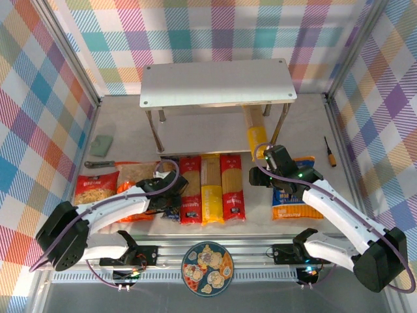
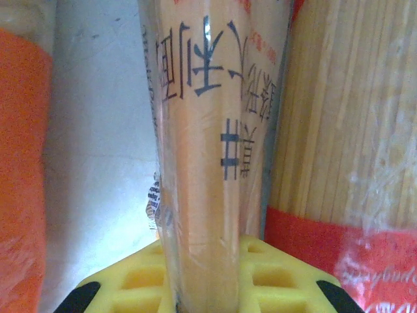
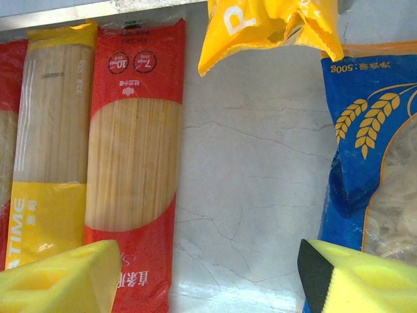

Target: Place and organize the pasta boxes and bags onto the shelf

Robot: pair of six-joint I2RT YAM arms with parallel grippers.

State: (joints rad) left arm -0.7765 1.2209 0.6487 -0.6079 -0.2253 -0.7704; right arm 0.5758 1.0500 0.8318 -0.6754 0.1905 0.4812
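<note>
Plaid walls box in a pale table, with the shelf standing at twelve o'clock in the overhead view. Near the centre three packs lie side by side, touching: a red pack, a yellow pack and a second red pack. At nine o'clock of that row the left gripper is clamped round the tan pack. Its wrist camera shows the tan pack running up between the yellow pads, just beside the red pack. Further toward nine lie the orange bag and the red bag. The right gripper hangs at three o'clock of the row, jaws spread wide over bare table, between the second red pack and the blue bag. A far yellow pack lies at one o'clock, its far end under the shelf.
</note>
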